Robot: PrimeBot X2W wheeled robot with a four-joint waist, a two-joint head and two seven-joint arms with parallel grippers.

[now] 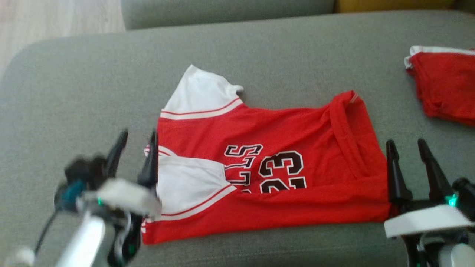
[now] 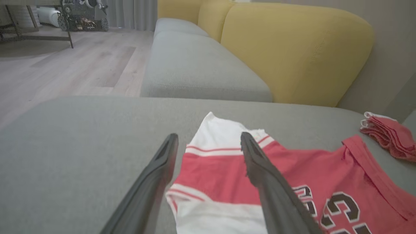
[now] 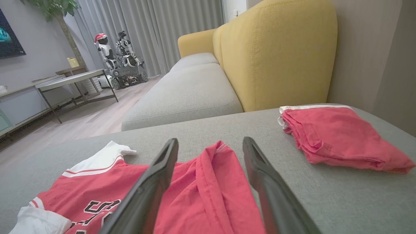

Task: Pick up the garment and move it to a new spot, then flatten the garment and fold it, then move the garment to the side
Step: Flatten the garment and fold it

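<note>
Your left gripper (image 1: 138,135) is hovering at the near left, and its jaws are standing spread with nothing between them. In the left wrist view that gripper (image 2: 209,136) is straddling the left edge of the red jersey (image 2: 211,172): one finger is hanging over the grey sofa cushion (image 2: 81,146), the other over the jersey's white sleeve. Whether a finger is touching the cloth, you cannot tell.

Your right gripper (image 1: 405,144) is sitting at the near right, just beside the jersey's right edge, its jaws likewise parted and pinching nothing. In the right wrist view this gripper (image 3: 211,141) is showing one finger over the red cloth (image 3: 201,195) and the other over bare cushion (image 3: 325,195).

Between the two grippers the jersey (image 1: 297,122) is lying flat on the sofa cushion (image 1: 259,48), near its front edge. Its near strip is lying doubled over, covering the lower part of the black "23" and the lettering beside it. One white sleeve is pointing to the far left; another white panel is lying at the near left.

Well apart, at the far right, a second red garment (image 1: 445,89) is lying folded on the same cushion. Beyond it a yellow backrest (image 3: 276,55) is rising, and a pale wooden floor (image 1: 55,18) is showing at the far left.
</note>
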